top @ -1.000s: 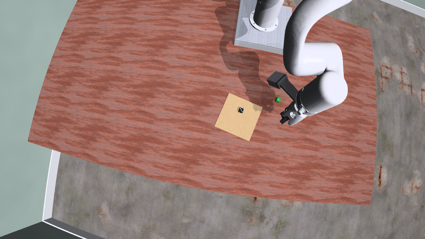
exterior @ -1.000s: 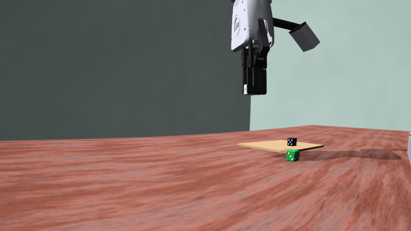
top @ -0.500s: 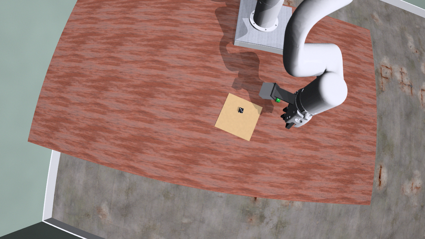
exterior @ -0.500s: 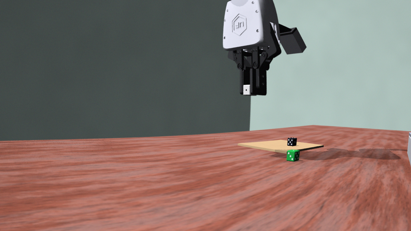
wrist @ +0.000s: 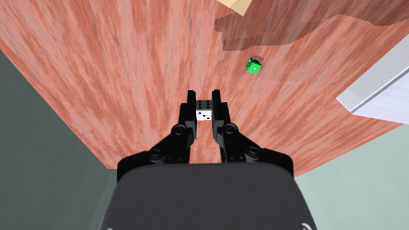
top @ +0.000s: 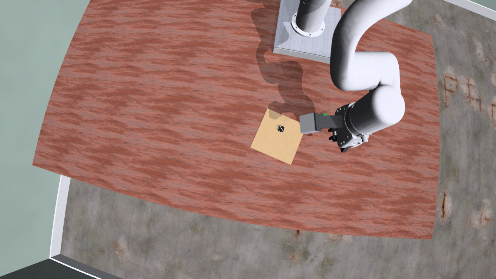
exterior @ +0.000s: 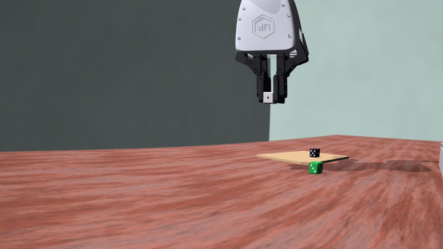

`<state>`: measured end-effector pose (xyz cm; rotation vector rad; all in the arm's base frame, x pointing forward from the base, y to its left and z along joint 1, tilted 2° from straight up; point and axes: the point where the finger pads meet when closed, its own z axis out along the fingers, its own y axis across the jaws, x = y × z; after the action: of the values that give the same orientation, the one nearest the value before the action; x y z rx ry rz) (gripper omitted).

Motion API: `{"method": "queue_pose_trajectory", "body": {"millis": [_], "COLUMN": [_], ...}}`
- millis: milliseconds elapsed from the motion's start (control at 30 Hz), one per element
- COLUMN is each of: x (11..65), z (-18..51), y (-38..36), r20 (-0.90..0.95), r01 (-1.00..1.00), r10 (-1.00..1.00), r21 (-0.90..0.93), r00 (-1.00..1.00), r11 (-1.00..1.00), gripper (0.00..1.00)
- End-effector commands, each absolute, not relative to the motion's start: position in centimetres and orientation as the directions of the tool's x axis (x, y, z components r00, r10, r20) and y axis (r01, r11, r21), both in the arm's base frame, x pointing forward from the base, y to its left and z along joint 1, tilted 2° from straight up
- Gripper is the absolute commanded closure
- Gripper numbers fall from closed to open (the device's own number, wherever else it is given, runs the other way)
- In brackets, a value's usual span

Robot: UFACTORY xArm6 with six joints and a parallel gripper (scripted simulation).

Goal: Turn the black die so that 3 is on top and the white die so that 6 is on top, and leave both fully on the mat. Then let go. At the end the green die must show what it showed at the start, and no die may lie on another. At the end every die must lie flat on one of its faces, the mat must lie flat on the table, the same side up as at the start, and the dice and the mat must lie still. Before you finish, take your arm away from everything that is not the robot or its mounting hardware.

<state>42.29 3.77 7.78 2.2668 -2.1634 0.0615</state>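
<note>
white, black-pipped, the cube-shaped die point(exterior: 268, 97) point(wrist: 204, 110) is pinched in the black-fingered hand point(exterior: 271, 97) point(wrist: 204, 100).

Top view: the desk point(top: 155, 114) point(exterior: 154, 201) point(wrist: 144, 64) has its upper-left corner cut off by the frame. At its upper edge, the base plate point(top: 282, 46) point(exterior: 441, 160) point(wrist: 377, 92) is cropped; the arm point(top: 367, 71) hides part of it. Toward the desk's right edge, the green die point(top: 324, 114) point(exterior: 315, 167) point(wrist: 254, 66) is mostly covered, its top unreadable; the camera housing point(top: 308, 123) covers one mat point(top: 274, 145) point(exterior: 288, 156) point(wrist: 238, 6) corner. White die point(exterior: 268, 97) point(wrist: 204, 114): hidden here. Exterior: black die's point(top: 281, 128) point(exterior: 314, 152) top too foreshortened to read. Wrist: mat mostly cropped.
</note>
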Motion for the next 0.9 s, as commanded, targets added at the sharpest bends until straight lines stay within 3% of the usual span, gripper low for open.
{"method": "queue_pose_trajectory", "body": {"millis": [0,267,867], "x": [42.51,42.59,42.83], "z": [7.89,7.86,7.74], "y": [3.76,3.74,3.66], "r20": [0.021,0.024,0.029], "r01": [-0.976,-0.921,-0.572], "r10": [-0.976,-0.921,-0.571], "r21": [-0.019,-0.015,0.0], "r00": [0.218,0.388,0.82], "r11": [-0.218,-0.389,-0.821], "gripper": [0.89,0.89,0.89]}}
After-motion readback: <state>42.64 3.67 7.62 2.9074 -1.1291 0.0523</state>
